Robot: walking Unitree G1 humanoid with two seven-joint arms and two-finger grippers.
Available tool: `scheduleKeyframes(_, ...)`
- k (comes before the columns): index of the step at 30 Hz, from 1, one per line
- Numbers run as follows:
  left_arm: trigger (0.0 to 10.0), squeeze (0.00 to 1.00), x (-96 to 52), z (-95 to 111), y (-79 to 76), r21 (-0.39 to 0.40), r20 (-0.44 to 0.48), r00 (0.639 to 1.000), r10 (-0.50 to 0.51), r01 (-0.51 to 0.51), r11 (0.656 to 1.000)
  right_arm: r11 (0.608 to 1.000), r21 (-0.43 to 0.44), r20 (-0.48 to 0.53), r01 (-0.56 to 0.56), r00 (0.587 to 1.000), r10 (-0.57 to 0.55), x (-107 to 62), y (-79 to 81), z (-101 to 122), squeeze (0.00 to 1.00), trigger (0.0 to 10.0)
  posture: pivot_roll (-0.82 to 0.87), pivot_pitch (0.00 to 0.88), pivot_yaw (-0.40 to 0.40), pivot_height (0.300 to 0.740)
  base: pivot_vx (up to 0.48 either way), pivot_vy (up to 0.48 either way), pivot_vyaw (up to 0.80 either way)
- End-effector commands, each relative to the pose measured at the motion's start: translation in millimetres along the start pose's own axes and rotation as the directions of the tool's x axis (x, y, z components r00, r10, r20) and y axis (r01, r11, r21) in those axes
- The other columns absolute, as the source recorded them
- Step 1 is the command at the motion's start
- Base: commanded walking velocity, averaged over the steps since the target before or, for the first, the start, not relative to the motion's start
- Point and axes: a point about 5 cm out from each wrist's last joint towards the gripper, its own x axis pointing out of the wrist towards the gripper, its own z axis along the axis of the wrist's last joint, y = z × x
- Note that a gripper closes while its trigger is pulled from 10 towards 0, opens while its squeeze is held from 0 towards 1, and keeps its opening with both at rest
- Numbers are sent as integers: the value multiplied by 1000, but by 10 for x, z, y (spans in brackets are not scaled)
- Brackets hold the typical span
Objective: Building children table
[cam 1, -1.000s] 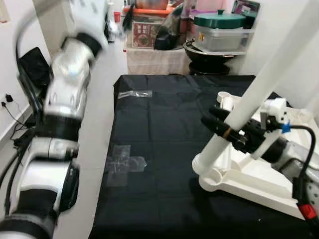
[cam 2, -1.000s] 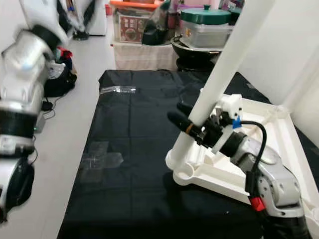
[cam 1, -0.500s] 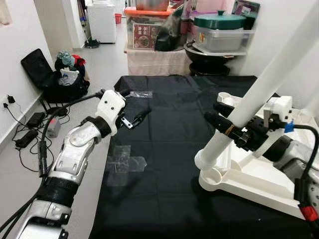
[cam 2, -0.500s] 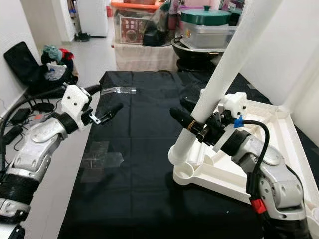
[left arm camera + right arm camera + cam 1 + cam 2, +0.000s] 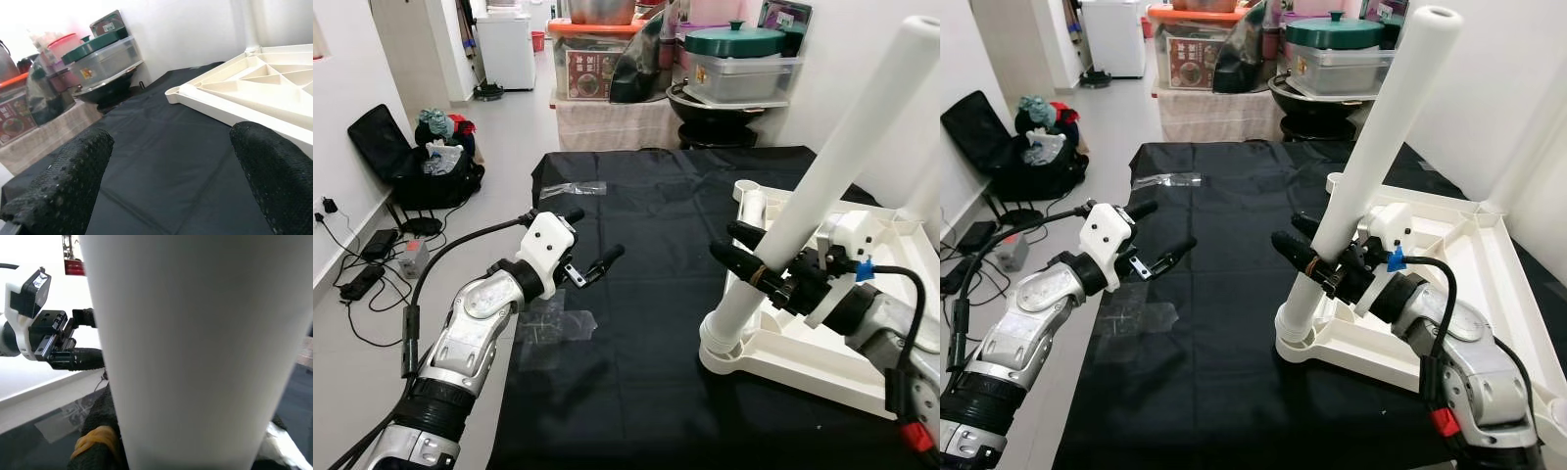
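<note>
Over the black mat (image 5: 636, 323), the left pincer (image 5: 587, 240) hovers, fingers spread. Right pincer (image 5: 744, 257) grasps the white leg (image 5: 822, 186), seated in the upturned tabletop (image 5: 822, 357).

A lived-in home: tiled floor (image 5: 499, 127), stacked storage boxes (image 5: 742, 61), a clothes-stuffed bag (image 5: 435, 162).

table leg (image 5: 1371, 157) between right gripper (image 5: 1304, 250) fingers, foot in corner socket of tabletop (image 5: 1474, 245) | tabletop on cloth (image 5: 1224, 323), right of left gripper (image 5: 1167, 235) | taped patch (image 5: 1141, 318) below left gripper | storage boxes (image 5: 1342, 49) beyond both
</note>
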Motion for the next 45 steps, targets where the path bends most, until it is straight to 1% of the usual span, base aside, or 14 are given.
scheduleKeyframes(1, 10000, 0, -17, -1, -47, -14, -4, 1000, -28, 27, 1000, 1000, -5, -38, -17, 999, 17, -50, -97, -24, 0, 0, -5, 0, -10, 740, 0, 0, 0)
scheduleKeyframes(4, 10000, 0, -14, 4, -63, -17, -3, 1000, -30, 30, 999, 999, -7, -96, -38, 995, 37, -47, -244, -51, 0, 0, -2, 0, -14, 740, 0, 0, 0)
scheduleKeyframes(7, 10000, 0, -14, 4, -68, -18, -3, 1000, -30, 30, 999, 999, -9, -102, -40, 994, 39, -37, -272, -50, 0, 0, -2, 0, -14, 740, 0, 0, 0)
scheduleKeyframes(10, 10000, 0, -19, 0, -85, -28, -7, 1000, -30, 29, 999, 997, 25, -107, -74, 991, 76, 33, -315, -36, 0, 0, 11, 0, -25, 740, 0, 0, 0)
scheduleKeyframes(12, 10000, 0, -19, 0, -85, -28, -7, 1000, -30, 29, 999, 997, 25, -107, -74, 991, 76, 33, -315, -36, 0, 0, 11, 0, -25, 740, 0, 0, 0)
scheduleKeyframes(13, 10000, 0, -20, -7, -89, -38, -9, 1000, -27, 27, 999, 994, 53, -108, -97, 989, 102, 64, -306, -52, 0, 0, 13, 0, -28, 740, 0, 0, 0)
scheduleKeyframes(16, 10000, 0, -13, -20, -94, -39, -14, 1000, -24, 23, 999, 991, 66, -120, -114, 985, 121, 117, -298, -112, 0, 0, 19, 0, -32, 740, 0, 0, 0)
scheduleKeyframes(19, 10000, 0, -13, -22, -77, -51, -20, 1000, -17, 16, 999, 982, 109, -95, -156, 981, 167, 169, -251, -140, 0, 0, 24, 0, -35, 740, 0, 0, 0)
scheduleKeyframes(24, 10000, 0, -28, -50, -72, -62, -32, 999, -10, 8, 998, 976, 121, -94, -181, 977, 193, 184, -199, -185, 0, 0, 19, 0, -36, 740, 0, 0, 0)
scheduleKeyframes(26, 10000, 0, -28, -50, -72, -62, -32, 999, -10, 8, 998, 976, 121, -94, -181, 977, 193, 184, -199, -185, 0, 0, 19, 0, -36, 740, 0, 0, 0)
scheduleKeyframes(29, 10000, 0, -22, -60, -75, -65, -37, 999, -8, 6, 998, 968, 136, -104, -210, 969, 225, 175, -149, -220, 0, 0, 18, 0, -36, 740, 0, 0, 0)
scheduleKeyframes(37, 10000, 0, -40, -85, -77, -72, -50, 999, -9, 6, 997, 966, 145, -127, -212, 965, 231, 87, -166, -239, 0, 0, 9, 0, -33, 740, 0, 0, 0)
scheduleKeyframes(41, 10000, 0, -37, -88, -79, -78, -51, 999, -9, 5, 997, 966, 149, -130, -211, 964, 231, 73, -170, -248, 0, 0, 9, 0, -32, 740, 0, 0, 0)
scheduleKeyframes(45, 10000, 0, -27, -98, -88, -97, -54, 998, -12, 6, 995, 956, 166, -135, -244, 954, 267, 72, -140, -273, 0, 0, 9, 0, -31, 740, 0, 0, 0)
